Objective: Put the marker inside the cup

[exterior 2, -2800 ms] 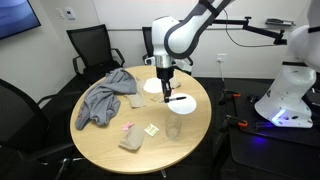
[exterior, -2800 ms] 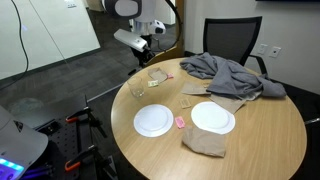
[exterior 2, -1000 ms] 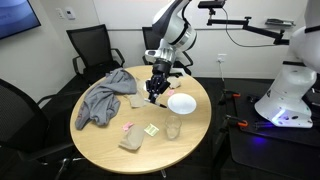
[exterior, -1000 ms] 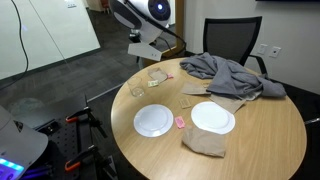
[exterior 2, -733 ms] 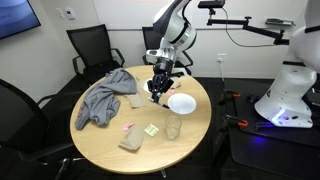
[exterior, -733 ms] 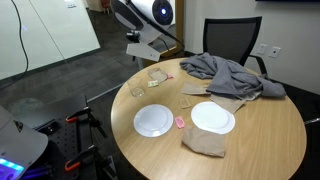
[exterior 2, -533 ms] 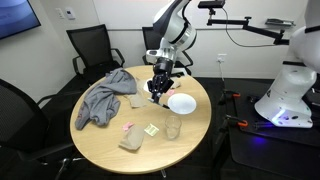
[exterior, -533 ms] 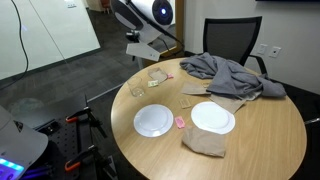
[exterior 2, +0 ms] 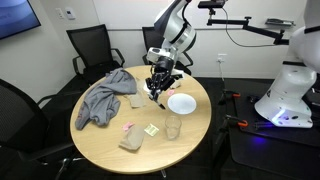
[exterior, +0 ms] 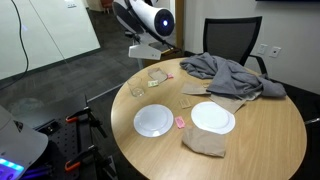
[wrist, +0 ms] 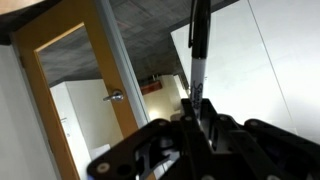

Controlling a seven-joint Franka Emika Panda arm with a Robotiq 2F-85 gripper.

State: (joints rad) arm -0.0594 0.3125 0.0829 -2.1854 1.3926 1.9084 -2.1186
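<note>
My gripper (wrist: 197,112) is shut on a black marker (wrist: 196,50), which sticks out straight from between the fingers in the wrist view. In both exterior views the gripper (exterior: 150,46) (exterior 2: 157,88) hangs above the table, turned sideways, so the wrist view looks at a door and a wall. The cup (exterior: 137,90) is a clear glass standing upright near the table's edge; it also shows in an exterior view (exterior 2: 172,128). The gripper is above and well apart from the cup. The cup does not show in the wrist view.
Round wooden table (exterior: 260,140) with two white plates (exterior: 153,121) (exterior: 213,117), a grey cloth (exterior: 228,72), a brown napkin (exterior: 205,143), a pink item (exterior: 179,122) and yellow notes (exterior 2: 151,129). Black chairs (exterior: 232,40) stand around it.
Since 2.8 s ago the arm has lifted from the table with the marker and turned its wrist sideways. Over the last second it only shifted slightly.
</note>
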